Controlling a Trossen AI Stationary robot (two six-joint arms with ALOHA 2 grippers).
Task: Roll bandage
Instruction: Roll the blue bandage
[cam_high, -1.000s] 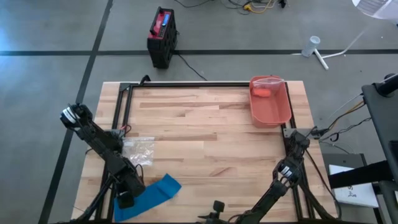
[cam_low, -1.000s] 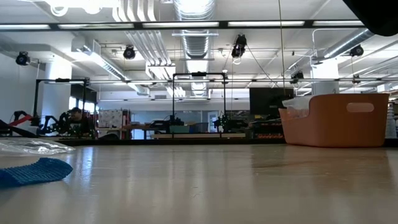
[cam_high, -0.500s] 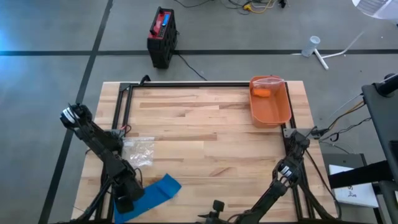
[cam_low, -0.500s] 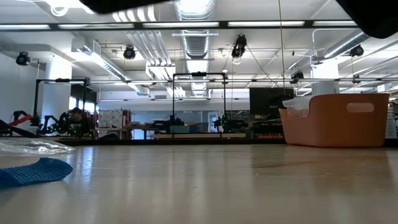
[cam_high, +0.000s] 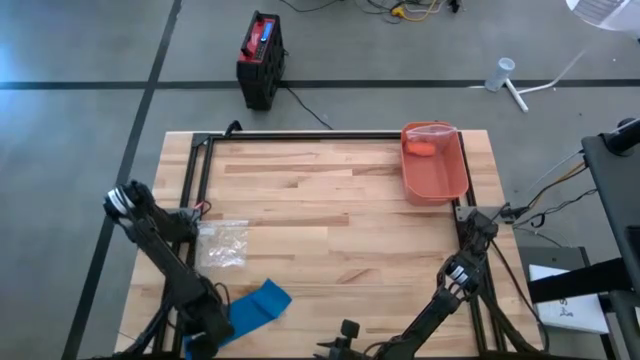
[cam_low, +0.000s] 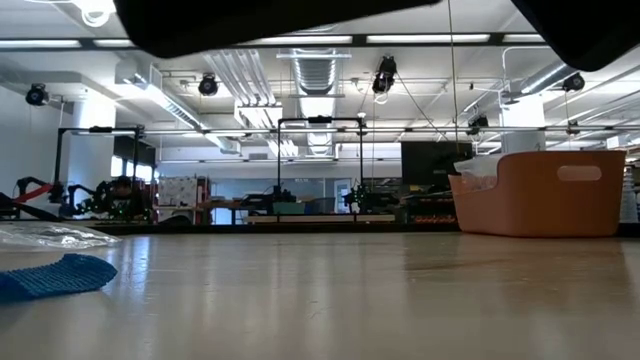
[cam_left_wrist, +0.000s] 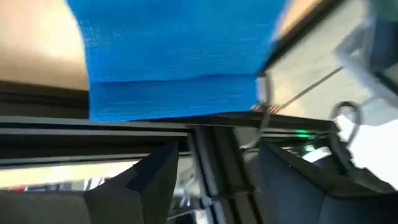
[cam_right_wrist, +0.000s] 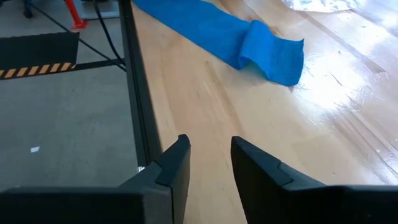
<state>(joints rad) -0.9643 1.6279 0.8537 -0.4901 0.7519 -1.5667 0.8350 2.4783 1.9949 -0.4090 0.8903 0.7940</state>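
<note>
A blue bandage (cam_high: 258, 306) lies unrolled as a flat strip on the wooden table near its near left corner. Its far end (cam_right_wrist: 273, 53) curls up a little. In the left wrist view the bandage's (cam_left_wrist: 174, 43) near end bends down over the table's edge. My left gripper (cam_high: 203, 335) hovers open over that near end, and its fingers (cam_left_wrist: 149, 180) touch nothing. My right gripper (cam_high: 345, 332) stands at the near edge, to the right of the bandage. It is open, and only bare wood shows between its fingers (cam_right_wrist: 255, 165).
A clear plastic bag (cam_high: 222, 243) lies just beyond the bandage. An orange bin (cam_high: 434, 162) with a small orange thing inside stands at the far right. Black frame rails (cam_right_wrist: 140, 118) run along the table's edges. Bare wood (cam_high: 340, 220) spans the middle.
My left gripper has moved toward the table's near edge along the bandage, rolling a little, and now sits over the strip's near end. The bandage has stayed where it was.
</note>
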